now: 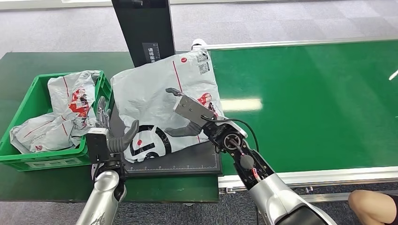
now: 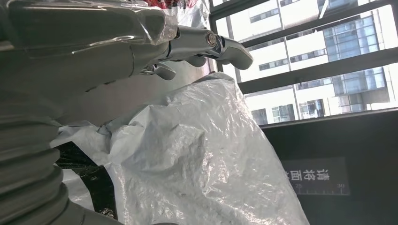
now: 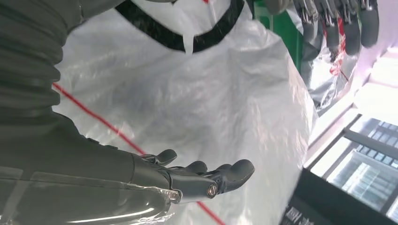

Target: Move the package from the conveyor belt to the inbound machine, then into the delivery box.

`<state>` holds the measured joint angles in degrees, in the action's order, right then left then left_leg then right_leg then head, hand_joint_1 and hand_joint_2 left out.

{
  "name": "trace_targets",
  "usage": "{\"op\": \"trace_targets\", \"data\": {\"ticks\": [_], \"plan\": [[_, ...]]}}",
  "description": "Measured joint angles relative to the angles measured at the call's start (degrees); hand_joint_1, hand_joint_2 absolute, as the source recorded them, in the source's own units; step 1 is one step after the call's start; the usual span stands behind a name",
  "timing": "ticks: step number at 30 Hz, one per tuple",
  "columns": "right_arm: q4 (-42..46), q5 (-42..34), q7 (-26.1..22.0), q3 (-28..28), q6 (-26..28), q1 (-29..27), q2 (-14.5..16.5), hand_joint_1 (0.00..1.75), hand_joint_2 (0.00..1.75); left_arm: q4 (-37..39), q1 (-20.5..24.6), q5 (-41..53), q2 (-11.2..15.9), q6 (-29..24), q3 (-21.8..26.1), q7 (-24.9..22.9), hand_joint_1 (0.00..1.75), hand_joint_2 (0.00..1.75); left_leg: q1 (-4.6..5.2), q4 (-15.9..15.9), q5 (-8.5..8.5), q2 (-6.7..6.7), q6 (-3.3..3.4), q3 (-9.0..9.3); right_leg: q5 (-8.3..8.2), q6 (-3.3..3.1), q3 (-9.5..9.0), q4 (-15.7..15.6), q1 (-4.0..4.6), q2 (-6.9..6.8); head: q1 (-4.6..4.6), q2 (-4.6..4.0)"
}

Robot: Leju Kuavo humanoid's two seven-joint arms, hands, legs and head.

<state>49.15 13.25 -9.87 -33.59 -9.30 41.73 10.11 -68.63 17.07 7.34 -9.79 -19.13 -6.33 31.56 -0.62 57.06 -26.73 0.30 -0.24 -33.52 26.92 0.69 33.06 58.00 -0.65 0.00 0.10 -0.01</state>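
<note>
Now both open hands, left hand point(image 1: 105, 133) and right hand point(image 1: 190, 110), flank the package point(image 1: 155, 89) beside the crate point(image 1: 33, 159).

A parcel-sorting or logistics hall is suggested. A wide green conveyor belt point(image 1: 309, 103) with a metal edge rail is seen, and just beside its left end a black scanning platform point(image 1: 187, 161) with ruler marks is set under a black upright post point(image 1: 143, 28) bearing a printed label. Left of that platform a green plastic crate point(image 1: 35, 157) filled with grey courier bags point(image 1: 70, 108) is placed. Grey carpet tiles point(image 1: 281, 18) are laid beyond the belt.
</note>
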Motion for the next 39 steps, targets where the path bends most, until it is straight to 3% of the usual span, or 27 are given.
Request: {"op": "trace_targets", "data": {"ticks": [5, 12, 21, 27, 33, 39], "plan": [[2.68, -0.51, -0.50, 0.89, 0.50, -1.54, -1.25, 0.00, 1.75, -0.18, -0.49, 1.12, -0.02, 0.29, -0.03, -0.10, 0.00, 1.75, 0.00, 0.00, 0.00, 0.00, 0.00, 0.01, 0.00, 0.00, 0.00, 0.00, 0.00, 0.00, -0.01, -0.01], [13.79, -1.34, -2.16, 5.87, 1.87, -8.86, -4.80, 0.00, 1.75, -2.60, -3.14, 5.54, -0.13, 2.02, -0.92, -1.68, 0.00, 1.75, 0.02, 0.00, -0.02, 0.02, 0.00, -0.05, 0.01, 0.01, 0.03, -0.02, -0.02, 0.01, -0.01, -0.01], [19.30, -0.90, -2.43, 8.74, 2.94, -12.40, -6.63, 0.00, 1.75, -3.61, -3.78, 6.77, -0.46, 3.08, -1.38, -2.34, 0.00, 1.75, 0.01, 0.00, -0.02, -0.02, 0.00, 0.02, 0.01, 0.00, 0.02, -0.03, -0.01, -0.01, -0.02, -0.01], [25.91, -0.71, -4.95, 15.25, 5.22, -22.10, -11.34, 0.00, 1.75, -3.27, -5.42, 14.78, -0.46, 4.68, -4.08, -4.41, 0.00, 1.75, 0.04, 0.01, -0.08, -0.23, 0.06, -0.05, 0.06, 0.03, -0.02, -0.12, -0.06, -0.14, -0.02, -0.01], [32.60, -1.19, -8.64, 24.15, 4.14, -35.39, -12.96, 0.00, 1.75, 4.36, -3.63, 28.85, -0.34, 4.74, -8.91, -7.34, 0.00, 1.75, 0.06, 0.00, -0.15, -0.21, 0.09, -0.10, 0.08, 0.06, -0.02, -0.15, -0.08, -0.17, -0.02, 0.00], [34.91, -0.73, -8.86, 26.89, 3.22, -39.66, -12.65, 0.00, 1.75, 14.98, -0.02, 34.32, -0.31, 4.76, -12.70, -8.14, 0.00, 1.75, 0.04, -0.01, -0.12, -0.15, 0.08, -0.01, 0.07, 0.05, -0.06, -0.13, -0.05, -0.14, -0.02, -0.01]]}}
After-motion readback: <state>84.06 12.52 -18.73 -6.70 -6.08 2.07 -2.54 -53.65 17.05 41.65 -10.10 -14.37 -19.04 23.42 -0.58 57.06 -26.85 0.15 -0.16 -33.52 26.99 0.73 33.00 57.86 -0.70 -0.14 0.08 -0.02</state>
